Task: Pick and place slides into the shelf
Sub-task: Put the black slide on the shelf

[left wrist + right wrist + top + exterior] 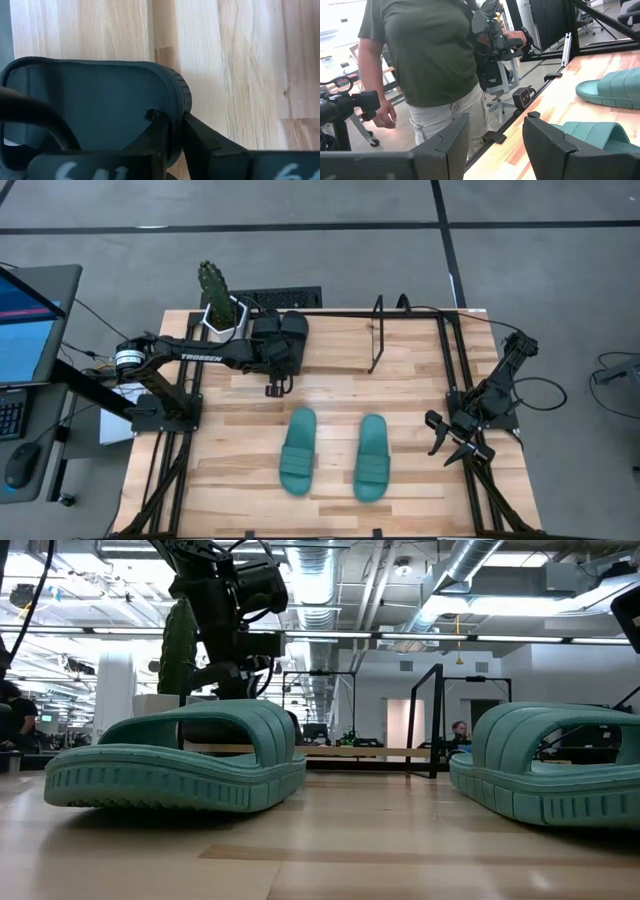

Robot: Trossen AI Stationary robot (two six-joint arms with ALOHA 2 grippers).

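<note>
My left gripper (272, 362) is at the table's far side, shut on a matte black slide (285, 338), which fills the lower left of the left wrist view (95, 110). The dark mass there may hold a second black slide; I cannot separate them. The shelf's thin black upright end frame (378, 335) stands to the right of it. Two teal-green slides (298, 450) (372, 457) lie sole-down side by side on the table's middle; they also show in the low view (175, 760) (550, 765). My right gripper (447, 438) is open and empty at the right edge (495, 145). My left gripper pinches the black slide's raised rim at its rounded end (176, 95) between its two fingers. One finger (159, 125) is on the textured inner face and the other (205, 142) is outside the rim. The fingers point down from above. I cannot tell whether the slide is lifted clear.
A cactus in a white pot (217, 300) stands at the far left, close to my left gripper. Black arm-mount frames run along both table sides (165, 470) (490, 490). A person in a green shirt (430, 55) stands beyond the table's edge. Bare wood lies around the teal slides.
</note>
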